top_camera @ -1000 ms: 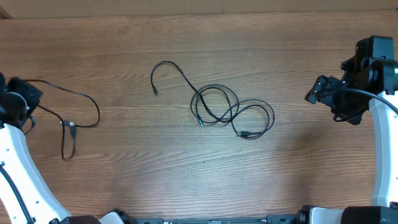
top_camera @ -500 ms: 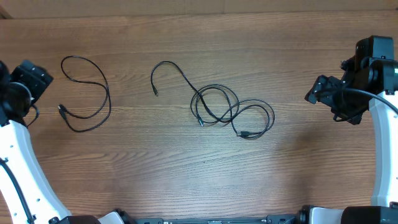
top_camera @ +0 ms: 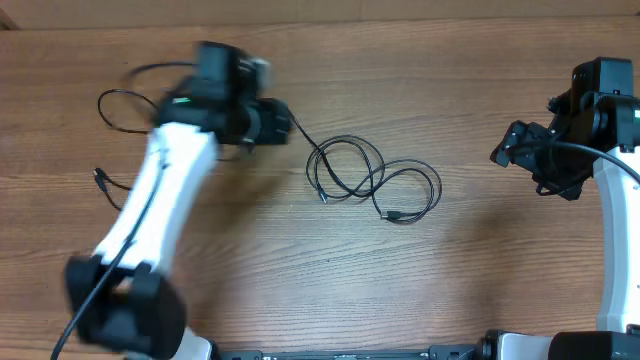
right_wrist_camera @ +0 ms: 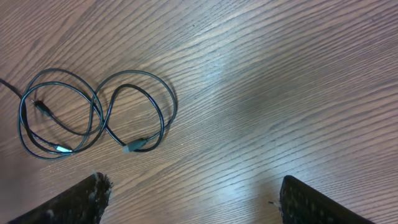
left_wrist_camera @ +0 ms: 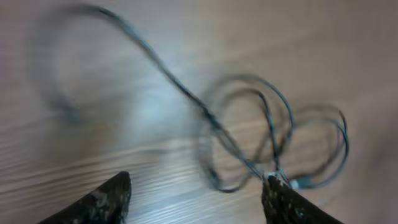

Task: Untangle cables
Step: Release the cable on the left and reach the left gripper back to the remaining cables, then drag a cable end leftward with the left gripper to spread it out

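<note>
Left arm (top_camera: 165,190) stretched out across the worktop (top_camera: 300,290), blurred in the overhead view. Its jaws are apart with nothing between them, hanging over the long straight run of the tangled cable (right_wrist_camera: 97,112); they don't touch it. That cable sits mid-worktop as two overlapping loops lying flat, with its plug tips inside and at the near edge of the loops. One strand runs out up-left towards the left jaws, and its far end is hidden under the arm. The second cable (top_camera: 100,100) lies well apart at the left side in a loose curve. It is partly covered by the left arm, with one plug end (top_camera: 99,176) showing beside the arm. Right arm (top_camera: 610,200) at the far right edge, jaws spread wide, holding nothing, bare wood below, well clear of the loops.
</note>
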